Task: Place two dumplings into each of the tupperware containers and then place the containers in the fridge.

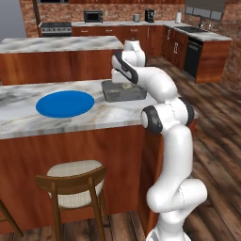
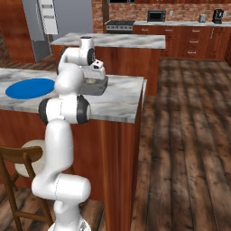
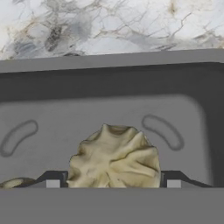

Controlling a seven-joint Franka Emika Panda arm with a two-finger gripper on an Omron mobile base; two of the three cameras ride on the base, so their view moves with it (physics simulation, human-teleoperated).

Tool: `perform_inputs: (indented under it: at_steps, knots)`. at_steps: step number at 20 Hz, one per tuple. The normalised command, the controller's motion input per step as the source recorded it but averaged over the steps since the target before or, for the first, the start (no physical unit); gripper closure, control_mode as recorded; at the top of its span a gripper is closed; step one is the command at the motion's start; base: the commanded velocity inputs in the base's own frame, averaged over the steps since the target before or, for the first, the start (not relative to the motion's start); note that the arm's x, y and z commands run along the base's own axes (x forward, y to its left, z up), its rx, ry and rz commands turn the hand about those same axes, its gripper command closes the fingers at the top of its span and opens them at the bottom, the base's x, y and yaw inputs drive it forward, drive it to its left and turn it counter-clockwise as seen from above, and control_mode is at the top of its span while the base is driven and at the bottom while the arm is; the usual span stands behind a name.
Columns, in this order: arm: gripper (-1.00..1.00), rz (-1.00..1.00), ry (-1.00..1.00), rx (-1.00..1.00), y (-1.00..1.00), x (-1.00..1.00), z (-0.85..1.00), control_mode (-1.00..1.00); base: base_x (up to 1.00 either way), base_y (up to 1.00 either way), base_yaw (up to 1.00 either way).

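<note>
Low centre of the hand view, wide-spread gripper (image 3: 113, 183) straddles a dumpling (image 3: 114, 157) inside the container (image 3: 109, 78), seemingly released; lift straight.

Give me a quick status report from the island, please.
Pincer open, down inside the container, fingertips either side of a dumpling. Second dumpling barely showing at the edge. Nothing in the way.

Both base views are looking forward and down over the arm from behind — one from its left, one from its right — sharing the marble counter (image 1: 19, 120) and blue plate (image 1: 65, 103). The hand view is peering close into a tupperware container (image 3: 109, 74).
</note>
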Motion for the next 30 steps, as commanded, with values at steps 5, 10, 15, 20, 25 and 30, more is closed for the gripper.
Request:
perform_inputs:
  at_steps: [5, 10, 15, 20, 25, 30]
  knots:
    - [-1.0, 0.0, -0.09, 0.0, 0.0, 0.0, -0.02, -1.0, 0.0, 0.0, 0.0]
    - [-1.0, 0.0, -0.13, 0.0, 0.0, 0.0, 0.0, -1.0, 0.0, 0.0, 0.0]
    - [-1.0, -0.01, -0.07, 0.0, -0.04, 0.0, 0.13, -1.0, 0.0, 0.0, 0.0]
    - [-1.0, -0.07, 0.01, 0.02, -0.44, -0.14, 0.44, -1.0, 0.0, 0.0, 0.0]
    - [-1.0, -0.13, 0.08, 0.03, -0.56, -0.13, 0.25, -1.0, 0.0, 0.0, 0.0]
    - [-1.0, -0.14, 0.07, 0.01, -0.41, -0.28, 0.14, -1.0, 0.0, 0.0, 0.0]
